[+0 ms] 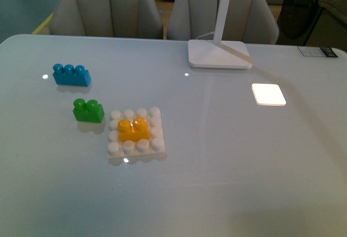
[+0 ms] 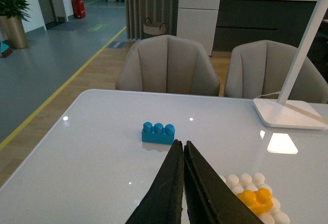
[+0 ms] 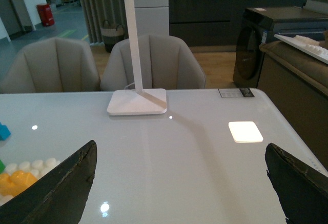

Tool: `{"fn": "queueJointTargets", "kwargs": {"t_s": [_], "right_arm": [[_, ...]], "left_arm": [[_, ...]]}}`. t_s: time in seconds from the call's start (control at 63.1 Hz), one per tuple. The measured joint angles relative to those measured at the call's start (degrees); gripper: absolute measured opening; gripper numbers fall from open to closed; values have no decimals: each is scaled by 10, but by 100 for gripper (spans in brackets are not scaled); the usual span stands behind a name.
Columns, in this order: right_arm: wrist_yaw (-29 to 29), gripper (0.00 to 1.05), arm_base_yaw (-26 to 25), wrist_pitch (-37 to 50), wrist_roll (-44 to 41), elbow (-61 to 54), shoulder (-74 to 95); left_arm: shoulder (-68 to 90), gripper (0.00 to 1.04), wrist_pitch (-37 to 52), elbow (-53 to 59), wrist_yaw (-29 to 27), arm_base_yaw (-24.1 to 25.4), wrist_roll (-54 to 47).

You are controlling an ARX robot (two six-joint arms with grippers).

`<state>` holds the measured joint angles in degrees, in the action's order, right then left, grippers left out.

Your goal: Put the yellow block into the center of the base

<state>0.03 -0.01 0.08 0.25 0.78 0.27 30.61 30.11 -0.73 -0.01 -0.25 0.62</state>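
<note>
While neither arm shows in the front view, the yellow block (image 1: 134, 129) sits upright on the base (image 1: 136, 147), over the middle studs of its grid, with white studs showing on every side of it. Its two studs face up. The base lies flat on the white desk (image 1: 227, 155), toward the robot's left. Just beside the base's far left corner stands the green brick (image 1: 89, 110), apart from the base by a narrow gap. Farther back and to the left lies the blue brick (image 1: 71, 75), well apart from both. At the far side of the desk rests the lamp foot (image 1: 219, 53), with its slanted white stem rising out of view, and a bright square patch of light (image 1: 268, 94) falls on the desk to its right.

From the left wrist view, the left claw (image 2: 183, 149) is clenched, its two dark fingers (image 2: 166, 190) pressed together with nothing between them; it hangs above the desk, with the blue brick beyond its tip and the yellow block on the base off to one side.

From the right wrist view, the right claw (image 3: 179, 183) is released, its fingers (image 3: 61, 183) spread wide at the picture's edges and holding nothing, over bare desk.
</note>
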Motion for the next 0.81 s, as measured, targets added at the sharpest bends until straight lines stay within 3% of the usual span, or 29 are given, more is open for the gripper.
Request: {"fn": "queueJointTargets", "kwargs": {"t_s": [0.808], "right_arm": [[0, 96, 0, 0, 0, 0, 0]], "left_arm": [[-202, 3, -196, 0, 0, 0, 0]]}}
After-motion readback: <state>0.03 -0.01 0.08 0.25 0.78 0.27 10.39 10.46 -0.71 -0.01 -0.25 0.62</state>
